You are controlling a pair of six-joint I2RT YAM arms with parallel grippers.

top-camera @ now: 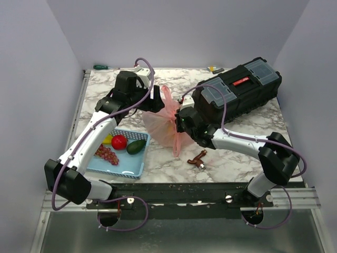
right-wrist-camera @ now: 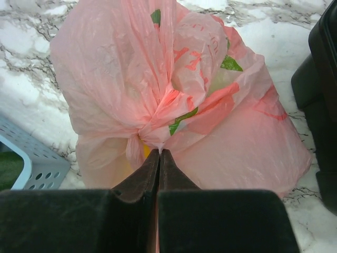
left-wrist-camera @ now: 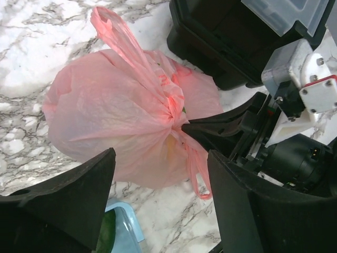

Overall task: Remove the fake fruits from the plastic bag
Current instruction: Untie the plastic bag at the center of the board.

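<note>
The right fingers (right-wrist-camera: pixel 137 184) are pressing fully together on the twisted neck of the thin translucent pink plastic bag (right-wrist-camera: pixel 116 79), with only gathered film between their tips. The left fingers (left-wrist-camera: pixel 73 200) are standing wide apart and holding nothing. They are hovering above the bag, whose round body is lying on the marble table (top-camera: pixel 231 153), just beyond their tips. The right fingers are reaching in from the right of the left ones.

The fake fruits are apparently sitting inside the bag, ahead of and below the right fingertips. Only a yellowish patch is showing through the film, so their number cannot be told.

The step in hand seems to be opening the bag's mouth. Whether the neck is knotted or only twisted cannot be told. The right pinch is probably serving best as an anchor. The left fingers should be closing on loose film or the long loop handle (left-wrist-camera: pixel 113 31) close beside that pinch, not on a bulge over a fruit. Pulling slowly is wise, because the film looks easy to tear. The large black plastic toolbox (top-camera: pixel 237 95) is crowding the space beside the right fingers, so the side toward the light blue slotted basket (top-camera: pixel 134 167) is offering more room.
</note>
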